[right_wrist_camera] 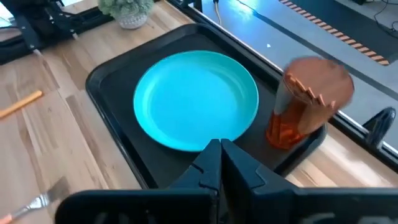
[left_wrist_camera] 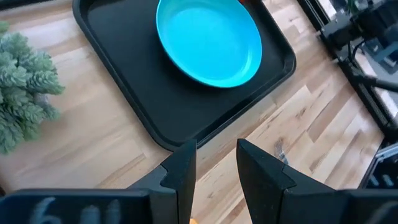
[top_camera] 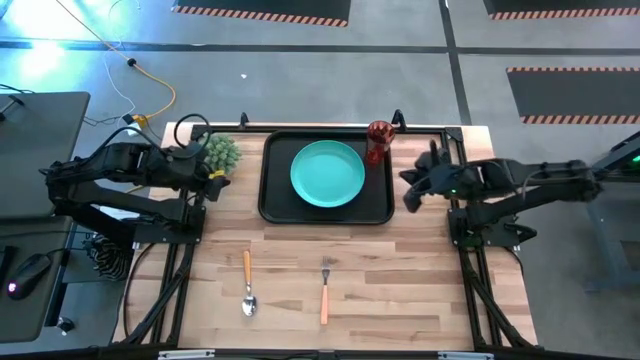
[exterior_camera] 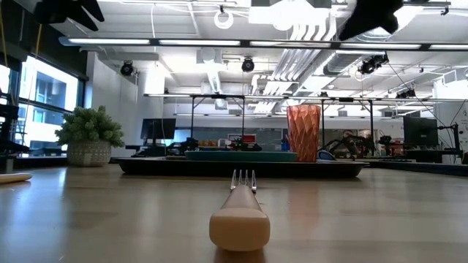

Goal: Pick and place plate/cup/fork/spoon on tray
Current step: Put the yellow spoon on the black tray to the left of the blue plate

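Your left gripper (left_wrist_camera: 214, 168): raised at left table edge, fingers apart, holding nothing. Your right gripper (right_wrist_camera: 221, 163): raised at right table edge, fingers pressed together, empty. Both arms folded back.

Grey floor (top_camera: 400, 70); hazard-striped mats (top_camera: 570, 95); ceiling strip lights (exterior_camera: 241, 45)

A small potted plant (top_camera: 220, 153) with pale green, bushy foliage stands on the light wooden table (top_camera: 400, 270), just beside the left claw. A yellow cable (top_camera: 150, 85) trails across the grey floor (top_camera: 300, 30) beyond the table, behind that claw.
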Tool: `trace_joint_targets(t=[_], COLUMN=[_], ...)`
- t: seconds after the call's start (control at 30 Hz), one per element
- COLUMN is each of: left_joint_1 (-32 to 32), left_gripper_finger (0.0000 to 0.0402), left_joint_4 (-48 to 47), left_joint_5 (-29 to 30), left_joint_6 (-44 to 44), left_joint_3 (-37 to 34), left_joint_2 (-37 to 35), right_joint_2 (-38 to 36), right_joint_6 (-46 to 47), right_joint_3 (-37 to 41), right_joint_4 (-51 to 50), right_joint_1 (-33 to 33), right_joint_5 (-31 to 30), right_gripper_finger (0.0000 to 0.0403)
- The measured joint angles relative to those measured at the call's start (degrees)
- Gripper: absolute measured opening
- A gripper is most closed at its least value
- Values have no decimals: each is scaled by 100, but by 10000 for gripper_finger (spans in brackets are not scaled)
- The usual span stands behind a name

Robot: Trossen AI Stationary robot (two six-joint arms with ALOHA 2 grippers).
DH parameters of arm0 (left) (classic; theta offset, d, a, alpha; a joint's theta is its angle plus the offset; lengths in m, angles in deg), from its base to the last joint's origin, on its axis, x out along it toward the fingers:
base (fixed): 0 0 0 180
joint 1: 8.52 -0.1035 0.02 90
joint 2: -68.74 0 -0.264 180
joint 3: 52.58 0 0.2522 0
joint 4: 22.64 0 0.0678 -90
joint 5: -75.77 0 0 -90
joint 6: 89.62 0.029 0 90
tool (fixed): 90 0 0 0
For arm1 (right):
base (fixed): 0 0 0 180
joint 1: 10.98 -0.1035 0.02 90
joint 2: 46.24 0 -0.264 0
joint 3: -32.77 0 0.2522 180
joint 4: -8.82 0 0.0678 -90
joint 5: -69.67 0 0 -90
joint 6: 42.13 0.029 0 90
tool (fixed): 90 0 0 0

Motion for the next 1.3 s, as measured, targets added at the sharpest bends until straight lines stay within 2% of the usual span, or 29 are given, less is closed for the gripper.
trace_joint_targets(t=[0.27, 0.57, 0.97, 1.3], left_joint_1=[0, 0, 0, 0], left_gripper_finger=[106, 106, 106, 106], left_joint_4=[-2, -2, -3, -4], left_joint_5=[0, 0, -1, 0], left_joint_6=[-645, -960, -1027, -1108], left_joint_3=[0, 0, 0, 2], left_joint_2=[0, 0, 4, 228], right_joint_2=[-1184, -2313, -3461, -4338], right_joint_6=[-26, -162, -533, -644], right_joint_3=[1495, 2900, 3704, 4549], right_joint_4=[603, 1540, 1954, 2625], right_joint_1=[-2, -2, -6, -4], right_joint_5=[15, 27, 40, 396], right_gripper_finger=[0, 0, 0, 0])
